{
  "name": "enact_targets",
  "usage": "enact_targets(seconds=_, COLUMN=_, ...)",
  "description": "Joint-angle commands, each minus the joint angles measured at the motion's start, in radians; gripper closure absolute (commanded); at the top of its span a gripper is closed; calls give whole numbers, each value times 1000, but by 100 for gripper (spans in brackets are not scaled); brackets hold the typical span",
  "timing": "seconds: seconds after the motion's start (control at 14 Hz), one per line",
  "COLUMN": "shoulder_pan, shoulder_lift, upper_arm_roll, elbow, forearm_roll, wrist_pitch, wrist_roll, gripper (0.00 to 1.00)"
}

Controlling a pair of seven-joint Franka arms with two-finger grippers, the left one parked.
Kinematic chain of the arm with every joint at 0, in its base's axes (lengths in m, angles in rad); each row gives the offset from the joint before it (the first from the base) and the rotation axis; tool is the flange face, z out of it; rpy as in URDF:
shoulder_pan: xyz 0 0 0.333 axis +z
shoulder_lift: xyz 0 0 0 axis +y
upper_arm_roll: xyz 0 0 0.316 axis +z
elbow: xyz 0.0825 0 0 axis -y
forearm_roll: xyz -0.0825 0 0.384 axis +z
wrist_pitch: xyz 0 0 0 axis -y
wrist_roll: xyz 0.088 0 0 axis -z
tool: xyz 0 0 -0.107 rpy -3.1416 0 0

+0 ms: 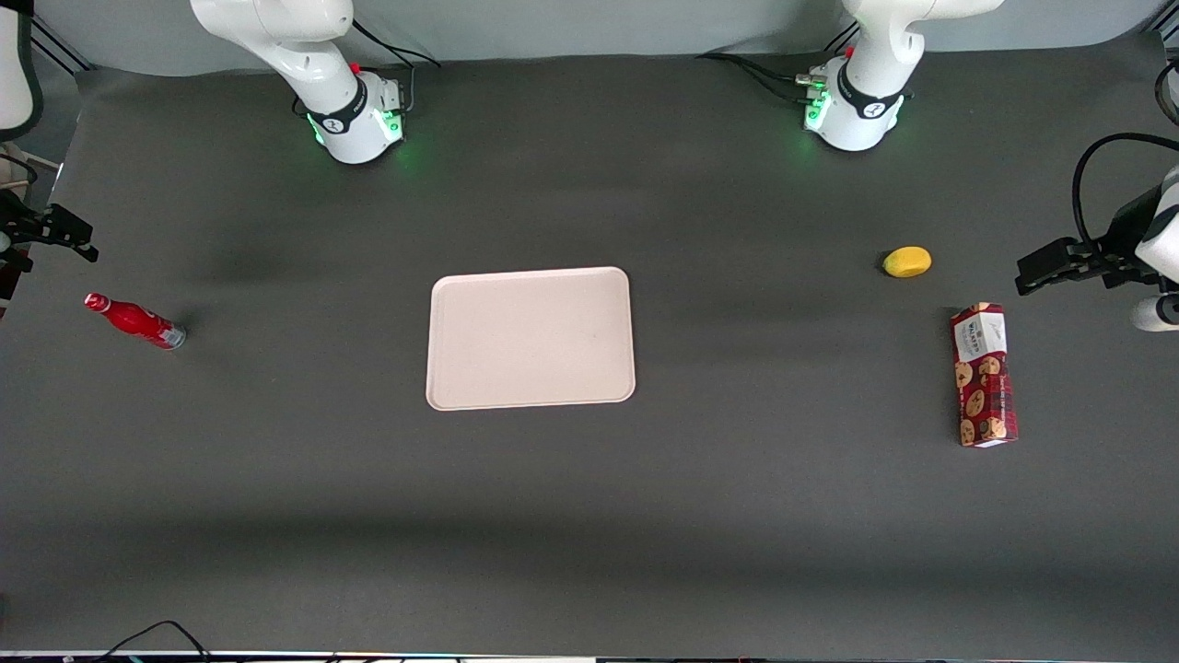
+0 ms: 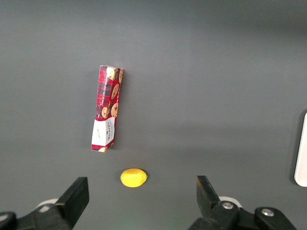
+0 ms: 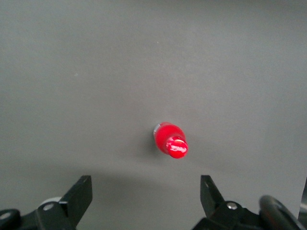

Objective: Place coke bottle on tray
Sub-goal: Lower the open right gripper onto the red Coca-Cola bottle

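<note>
**Red bottle stands apart from the tray**

Red coke bottle (image 1: 134, 320) stands on the dark table (image 1: 589, 516) at the working arm's end, well apart from the pale tray (image 1: 531, 338) at the centre. Gripper (image 1: 69, 241) hovers at the bottle's eleven o'clock.

Wrist view: gripper (image 3: 146, 203) spread wide, empty, the coke bottle (image 3: 171, 139) seen cap-on from above, clear of both fingers.

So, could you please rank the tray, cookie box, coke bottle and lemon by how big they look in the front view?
1. Tray
2. Cookie box
3. Coke bottle
4. Lemon

The open hand hangs above the table, nearer to the camera than the bottle.
</note>
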Motion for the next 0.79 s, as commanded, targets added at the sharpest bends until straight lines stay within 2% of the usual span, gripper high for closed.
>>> enact_targets(seconds=0.0, shoulder_pan=30, shoulder_lift=42, upper_arm_roll=-60, elbow=-33, forearm_roll=3, wrist_pitch=93, wrist_roll=-125, gripper=0)
enact_targets(seconds=0.07, shoulder_pan=36, shoulder_lift=67, upper_arm_roll=-78, elbow=-33, forearm_roll=32, wrist_pitch=110, wrist_roll=-169, gripper=0)
enact_targets(seconds=0.29, shoulder_pan=36, shoulder_lift=160, upper_arm_roll=-94, elbow=-18, forearm_roll=200, wrist_pitch=118, wrist_roll=-330, gripper=0)
enact_targets(seconds=0.36, shoulder_pan=35, shoulder_lift=182, upper_arm_roll=-94, elbow=-13, forearm_roll=234, wrist_pitch=119, wrist_roll=-351, gripper=0)
enact_targets(seconds=0.71, shoulder_pan=33, shoulder_lift=251, upper_arm_roll=-94, elbow=-10, forearm_roll=249, wrist_pitch=185, wrist_roll=-389, gripper=0)
